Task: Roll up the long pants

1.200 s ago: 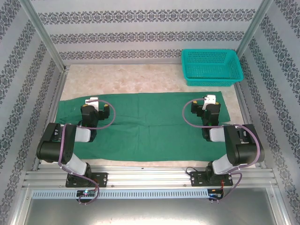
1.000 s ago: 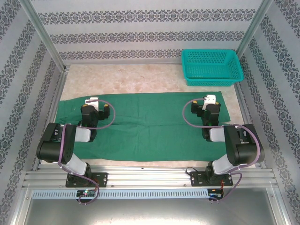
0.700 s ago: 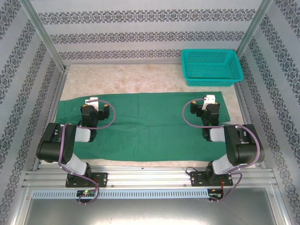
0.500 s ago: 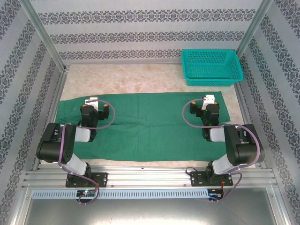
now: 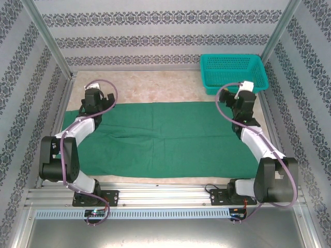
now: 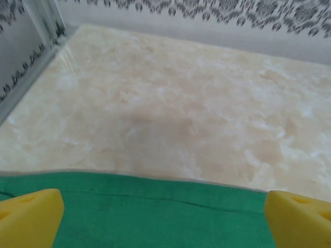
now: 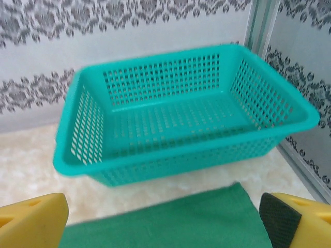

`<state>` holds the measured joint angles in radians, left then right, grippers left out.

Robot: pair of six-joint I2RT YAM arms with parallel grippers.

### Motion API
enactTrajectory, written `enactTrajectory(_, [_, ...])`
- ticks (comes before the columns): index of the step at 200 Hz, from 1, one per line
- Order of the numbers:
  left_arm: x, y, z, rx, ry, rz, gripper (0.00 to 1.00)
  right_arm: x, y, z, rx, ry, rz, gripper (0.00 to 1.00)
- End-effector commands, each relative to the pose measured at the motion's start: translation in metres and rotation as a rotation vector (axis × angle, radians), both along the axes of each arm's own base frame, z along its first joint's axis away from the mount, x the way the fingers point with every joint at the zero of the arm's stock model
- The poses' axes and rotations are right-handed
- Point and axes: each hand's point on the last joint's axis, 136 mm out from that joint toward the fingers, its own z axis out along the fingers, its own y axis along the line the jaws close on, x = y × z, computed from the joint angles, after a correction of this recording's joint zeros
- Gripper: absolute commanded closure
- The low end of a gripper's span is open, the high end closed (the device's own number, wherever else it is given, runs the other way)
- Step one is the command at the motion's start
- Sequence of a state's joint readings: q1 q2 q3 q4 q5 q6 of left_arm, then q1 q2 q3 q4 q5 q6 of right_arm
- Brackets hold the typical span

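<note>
Across the middle of the overhead frame lie the pants, spread flat and smooth on the pale counter, with the long side running left to right. Nothing is rolled yet, by the look of it.

Left claw hovers at the cloth's upper-left corner. Right claw is at the upper-right corner, just below the teal basket. Both are released, jaws wide, gripping nothing.

Over to the left wrist view: yellow fingers sit in the bottom corners of the frame, the green far edge runs straight between them, and bare counter lies beyond. Right wrist view, same story. Fingers are at bottom left and bottom right with the cloth's corner between them. The basket is above, near the cloth but apart from it.

Why this setup? I'd say one arm stands at each end of the far edge so both can pinch it together and keep the roll even across the width. Wide jaws suit a drop onto flat cloth. My read is that this is the approach for the first grab.

The risk is the soft cloth: one claw could catch only a single layer, or the right one could nudge the basket.
</note>
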<state>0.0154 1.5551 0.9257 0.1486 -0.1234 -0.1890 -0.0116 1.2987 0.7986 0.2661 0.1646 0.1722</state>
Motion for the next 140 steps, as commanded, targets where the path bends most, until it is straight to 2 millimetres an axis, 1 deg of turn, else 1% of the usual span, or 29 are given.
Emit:
enactTrajectory(1, [-0.004, 0.009, -0.022, -0.054, 0.161, 0.056, 0.00, -0.022, -0.006, -0.057, 0.059, 0.247, -0.058, 0.02])
enactTrajectory(11, [-0.005, 0.029, -0.024, -0.046, 0.210, 0.140, 0.00, -0.027, -0.018, -0.058, 0.077, 0.248, -0.113, 0.02])
enactTrajectory(16, [-0.006, 0.044, -0.023, -0.048, 0.231, 0.198, 0.00, -0.028, -0.019, -0.057, 0.101, 0.244, -0.111, 0.02])
enactTrajectory(26, [-0.010, 0.067, -0.028, -0.078, 0.272, 0.273, 0.01, -0.028, -0.018, -0.058, 0.134, 0.243, -0.081, 0.02])
enactTrajectory(42, [-0.018, 0.102, -0.034, -0.139, 0.301, 0.396, 0.01, -0.029, -0.015, -0.058, 0.136, 0.261, -0.060, 0.02])
enactTrajectory(65, [-0.029, 0.138, -0.036, -0.193, 0.304, 0.517, 0.02, -0.030, -0.015, -0.064, 0.134, 0.306, -0.063, 0.02])
enactTrajectory(82, [-0.035, 0.156, -0.045, -0.212, 0.353, 0.569, 0.01, -0.031, -0.015, -0.067, 0.140, 0.331, -0.072, 0.02])
enactTrajectory(100, [-0.043, 0.169, -0.062, -0.226, 0.421, 0.611, 0.02, -0.032, -0.016, -0.069, 0.156, 0.337, -0.085, 0.02])
enactTrajectory(120, [-0.048, 0.176, -0.082, -0.272, 0.466, 0.623, 0.01, -0.032, -0.015, -0.074, 0.174, 0.341, -0.088, 0.02])
enactTrajectory(140, [-0.049, 0.182, -0.095, -0.284, 0.490, 0.633, 0.01, -0.032, -0.014, -0.083, 0.187, 0.361, -0.093, 0.02])
